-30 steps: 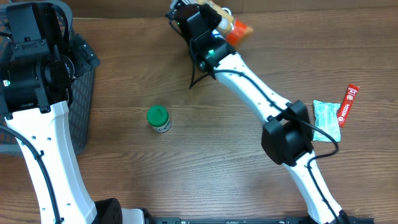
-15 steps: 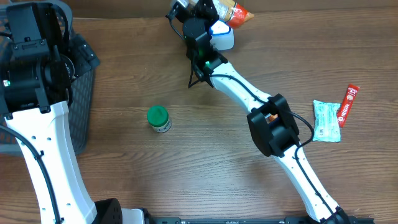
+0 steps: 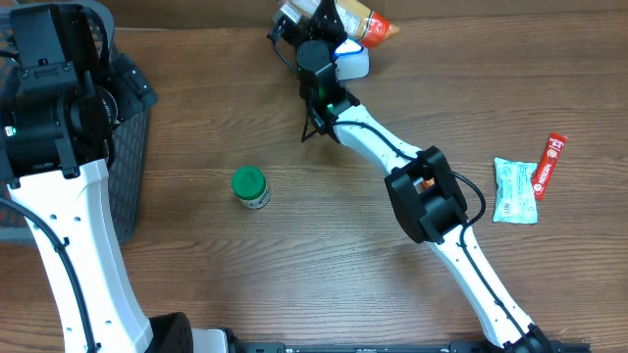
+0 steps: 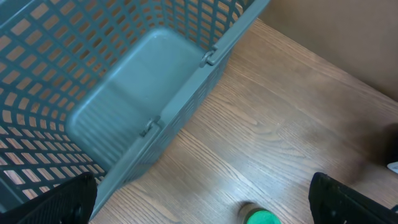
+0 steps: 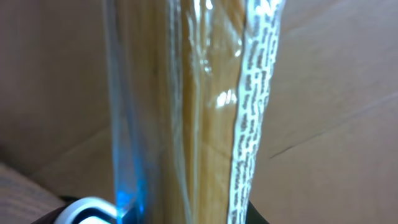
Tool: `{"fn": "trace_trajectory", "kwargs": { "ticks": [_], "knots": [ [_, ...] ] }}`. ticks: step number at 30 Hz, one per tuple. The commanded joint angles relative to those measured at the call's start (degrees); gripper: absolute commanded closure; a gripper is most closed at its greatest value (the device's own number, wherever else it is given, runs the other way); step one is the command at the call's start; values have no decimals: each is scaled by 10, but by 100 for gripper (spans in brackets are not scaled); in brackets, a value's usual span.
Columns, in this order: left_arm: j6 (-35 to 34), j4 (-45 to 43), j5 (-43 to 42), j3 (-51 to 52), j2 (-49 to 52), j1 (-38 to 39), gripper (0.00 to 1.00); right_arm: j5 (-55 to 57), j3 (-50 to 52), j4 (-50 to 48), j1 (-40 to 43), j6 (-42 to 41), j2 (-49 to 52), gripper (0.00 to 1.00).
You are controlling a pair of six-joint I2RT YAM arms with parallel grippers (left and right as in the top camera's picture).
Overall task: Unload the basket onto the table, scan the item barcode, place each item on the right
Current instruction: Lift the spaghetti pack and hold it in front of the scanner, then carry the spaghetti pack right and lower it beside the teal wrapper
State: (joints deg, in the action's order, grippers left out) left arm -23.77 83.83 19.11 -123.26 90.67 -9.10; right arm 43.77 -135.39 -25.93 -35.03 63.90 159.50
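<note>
One second was enough to alter the picture. My right hand [image 3: 327, 22] had swung toward the far edge, its elbow drawing in leftward, and the white box scanner [image 3: 351, 63] that the arm had covered now showed on the wooden counter [image 3: 392, 275]. That hand stayed pinched on the clear plastic packet of yellow strands [image 3: 367, 24], held just above and beyond the scanner.

In the last half second almost nothing moved, so I judged the packet was being presented for the read. At the wrist, blue light ran up the packet's [image 5: 199, 112] left edge from the scanner's rim [image 5: 93, 208]. I saw a strip of print but no barcode, so a turn might yet be needed.

My left hand [image 4: 205, 202] hung spread wide beside the grey-blue mesh basket [image 4: 124, 93], idle.
</note>
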Motion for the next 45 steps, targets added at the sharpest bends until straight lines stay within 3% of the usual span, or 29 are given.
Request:
{"fn": "trace_trajectory", "kwargs": {
  "ticks": [1,15,21,24,26,32,40,45],
  "knots": [
    [5,0,7,-6,4,-2,0,2,-18,-19,-4,-2,2,96],
    [5,0,7,-6,4,-2,1,-12,-19,-25,-5,32,-22,97],
    [5,0,7,-6,4,-2,0,29,-19,-14,-5,-23,-97,97],
    [5,0,7,-6,4,-2,0,71,-19,39,-5,-63,-149,97],
    [5,0,7,-6,4,-2,0,90,-19,100,-3,-100,-182,97],
    [5,0,7,-6,4,-2,0,116,-19,405,1,-234,-281,96],
    [5,0,7,-6,4,-2,1,131,-19,891,67,-599,-320,96],
    [5,0,7,-6,4,-2,0,-70,-18,1122,172,-813,-319,96]
  ]
}}
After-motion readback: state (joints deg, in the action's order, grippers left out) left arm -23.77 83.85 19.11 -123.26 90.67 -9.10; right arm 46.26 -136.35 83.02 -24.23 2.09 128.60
